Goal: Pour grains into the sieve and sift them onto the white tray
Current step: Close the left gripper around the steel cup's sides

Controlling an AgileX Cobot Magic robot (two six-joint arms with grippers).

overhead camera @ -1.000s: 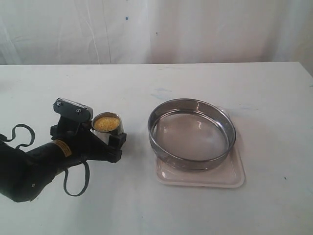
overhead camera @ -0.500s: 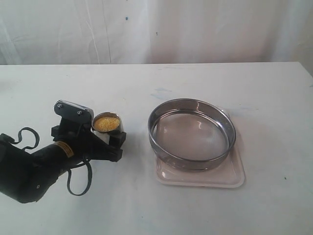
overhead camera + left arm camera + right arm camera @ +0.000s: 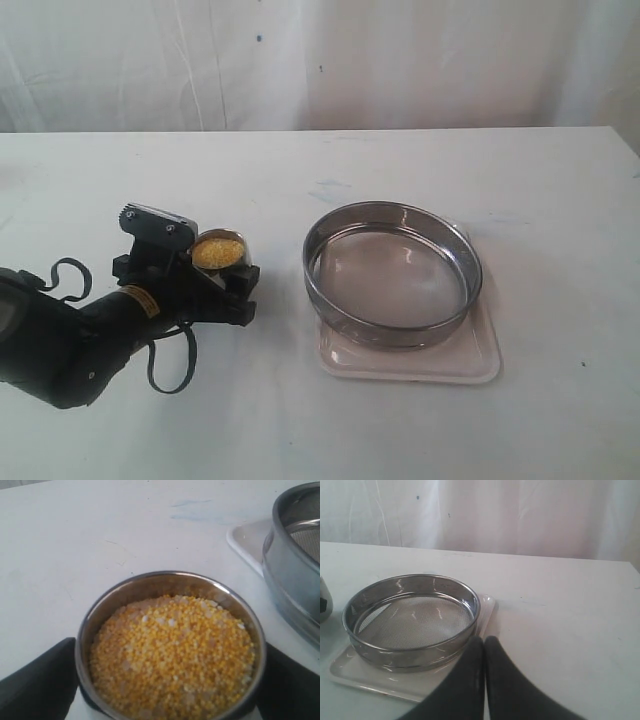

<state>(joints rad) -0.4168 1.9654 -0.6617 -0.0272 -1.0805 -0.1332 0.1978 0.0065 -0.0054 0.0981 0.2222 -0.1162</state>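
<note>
A small steel cup [image 3: 222, 262] filled with golden-yellow grains [image 3: 172, 655] stands on the table at the left. My left gripper [image 3: 218, 272] straddles it, black fingers [image 3: 35, 680] lying against both sides of the cup with no gap showing. To the right, the wide steel sieve [image 3: 392, 272] rests on the white tray [image 3: 470, 360], its mesh bare. My right gripper [image 3: 484, 642] is shut with nothing in it, hovering just beside the sieve [image 3: 412, 612] and the tray [image 3: 487, 605]; the exterior view does not show it.
White table [image 3: 300, 170] with a white curtain [image 3: 320, 60] behind it. The left arm's black cable loops [image 3: 165, 370] hang from the arm near the front left. The sieve's wall [image 3: 295, 570] stands close to the cup.
The left arm has slid forward so the fingers reach further round the cup, and the jaws have narrowed slightly. Cup, sieve and tray have stayed put.
</note>
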